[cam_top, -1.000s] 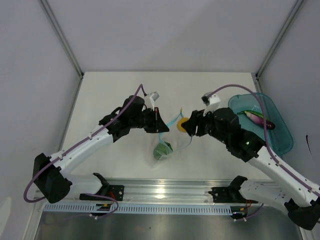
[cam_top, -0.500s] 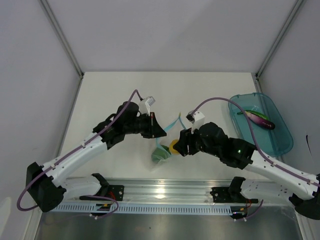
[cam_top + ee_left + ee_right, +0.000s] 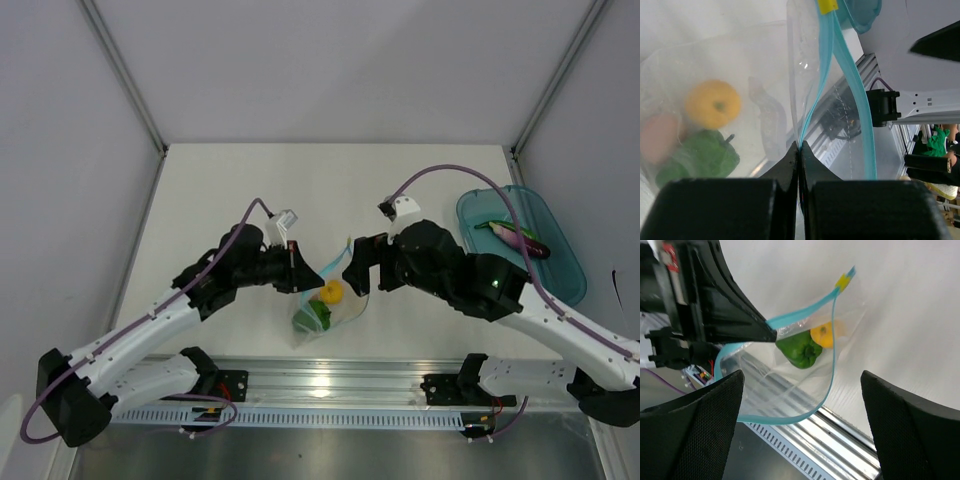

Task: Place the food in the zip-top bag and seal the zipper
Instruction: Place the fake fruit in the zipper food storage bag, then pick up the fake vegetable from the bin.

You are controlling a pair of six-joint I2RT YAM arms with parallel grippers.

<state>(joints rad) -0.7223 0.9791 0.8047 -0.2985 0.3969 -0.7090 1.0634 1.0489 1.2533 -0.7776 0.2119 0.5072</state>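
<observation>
The left gripper (image 3: 799, 148) is clenched on the zipper (image 3: 816, 85). It pinches one end of the strip so that the bag (image 3: 755, 75) hangs mouth-up and its contents sink to the bottom rather than spill. From that pinch the two teal lips part in a long loop, which leaves the mouth gaping for another item. The right gripper (image 3: 800, 377) is released and empty just beside the mouth, its jaws spread wide and facing the opening.

The bag is near the middle of the near edge of the worktop (image 3: 300, 190). Its film is thin, clear and crinkly. The zipper is a smoother, stiffer ribbon with a small yellow tab (image 3: 843, 281) at its far end. Through the film show a round, matt yellow pepper (image 3: 713, 104), a lobed green pepper (image 3: 697, 156) with a short stalk, and a blurred pale pink egg (image 3: 657, 139).

The glossy purple eggplant (image 3: 520, 236) lies in the translucent teal tray (image 3: 565, 285) at the right edge, well apart from the bag. I judge it and the long green vegetable beside it not yet packed.
</observation>
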